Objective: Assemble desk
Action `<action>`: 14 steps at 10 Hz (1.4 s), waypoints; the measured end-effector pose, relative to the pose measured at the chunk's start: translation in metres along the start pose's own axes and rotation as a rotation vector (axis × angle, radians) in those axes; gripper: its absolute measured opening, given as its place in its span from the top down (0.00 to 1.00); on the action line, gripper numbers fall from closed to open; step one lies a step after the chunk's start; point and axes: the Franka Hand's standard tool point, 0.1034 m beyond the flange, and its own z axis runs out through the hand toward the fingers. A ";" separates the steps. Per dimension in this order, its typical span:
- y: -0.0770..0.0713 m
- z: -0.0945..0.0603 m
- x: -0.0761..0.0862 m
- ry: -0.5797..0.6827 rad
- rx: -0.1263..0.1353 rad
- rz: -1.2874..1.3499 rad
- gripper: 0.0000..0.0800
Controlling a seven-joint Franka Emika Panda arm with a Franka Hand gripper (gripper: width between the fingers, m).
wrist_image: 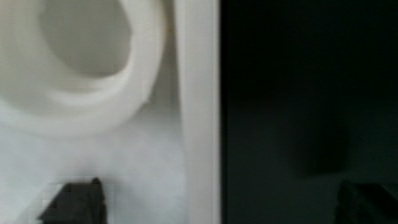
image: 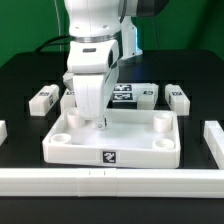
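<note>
the gripper [image: 100,119] is hovering low over the desk top [image: 125,136], fingers spread wide and holding nothing, seemingly straddling its wall beside a corner socket [wrist_image: 68,70] to grab it; the top is lying sockets-up mid-table, a loose leg [image: 41,97] waiting nearby

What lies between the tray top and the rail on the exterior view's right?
Only bare black tabletop, between white plastic tray top and long white rail bar; exterior view shows it.
</note>
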 end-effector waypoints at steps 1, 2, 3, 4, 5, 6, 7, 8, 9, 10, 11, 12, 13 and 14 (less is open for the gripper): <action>0.000 0.000 0.000 0.000 0.000 0.004 0.19; 0.000 0.000 0.000 0.000 -0.001 0.007 0.33; 0.000 0.000 0.000 0.000 0.000 0.007 0.33; 0.000 0.000 0.000 0.000 0.000 0.007 0.59; 0.000 0.000 0.000 0.000 0.000 0.007 0.59; 0.000 0.000 0.000 0.000 0.000 0.007 0.84; 0.000 0.000 0.000 0.000 -0.002 0.007 0.84; 0.001 -0.001 0.000 0.000 -0.003 0.007 0.93; 0.001 -0.001 0.000 0.000 -0.003 0.007 0.93; 0.001 -0.001 0.000 0.000 -0.003 0.007 0.93; 0.001 -0.001 0.000 0.000 -0.003 0.007 0.93; 0.001 -0.001 0.000 0.000 -0.003 0.007 0.93; 0.001 -0.001 0.000 0.000 -0.003 0.007 0.93; 0.001 -0.001 0.000 -0.001 -0.004 0.001 0.93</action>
